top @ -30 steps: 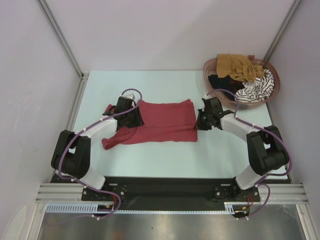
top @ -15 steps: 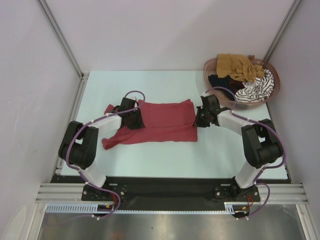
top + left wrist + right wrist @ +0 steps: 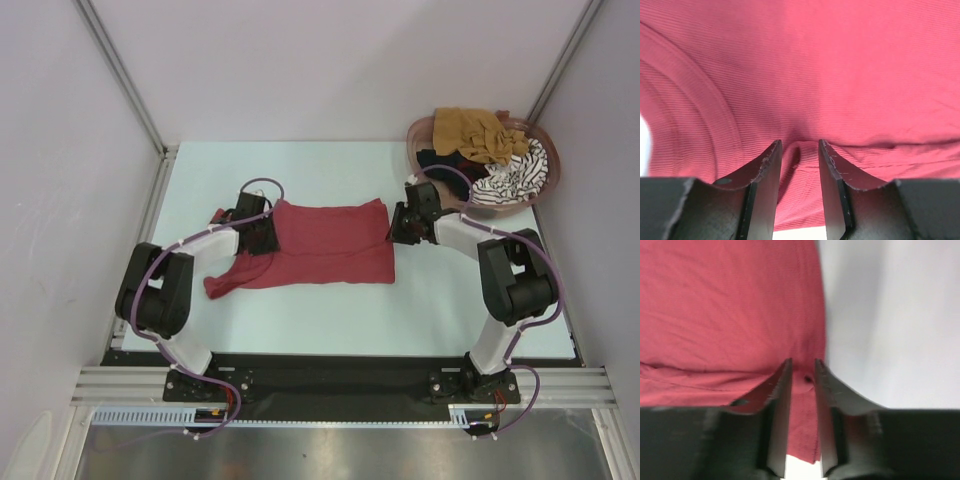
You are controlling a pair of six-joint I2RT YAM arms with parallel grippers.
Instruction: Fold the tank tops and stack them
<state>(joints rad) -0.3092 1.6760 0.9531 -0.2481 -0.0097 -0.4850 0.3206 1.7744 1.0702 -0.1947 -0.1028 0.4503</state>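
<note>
The dark red tank top [image 3: 330, 245] is spread flat on the pale table [image 3: 300, 320], about midway between the two arms. Its body forms a rough rectangle, and its strap end is trailed out to the left, with one lobe drawn toward the near left. Fine ribbing and a curved seamed edge are seen on it in the left wrist view.

The left end of the garment is covered by the left gripper [image 3: 799, 147]. A raised ridge of red cloth is seen between its parted fingers, and creases run toward them from the right, so the garment is taken to be released there. The right edge of the garment, about midway along it, is met by the right gripper [image 3: 802, 365]. Its jaws are seen parted by a narrow gap, with the flat hem lying in that gap, so the cloth is judged to be released there. Bare table is seen just beside the hem on the right.

A pinkish-brown oval basket [image 3: 420, 140] is set at the far right corner of the table, well apart from the red garment. It is filled above its rim with crumpled clothing. A mustard-brown tank top [image 3: 475, 132] is heaped on top at the far side. A black-and-white striped tank top [image 3: 515, 178] is draped over the near right rim. A black tank top [image 3: 440, 162] is tucked beneath them at the left.
</note>
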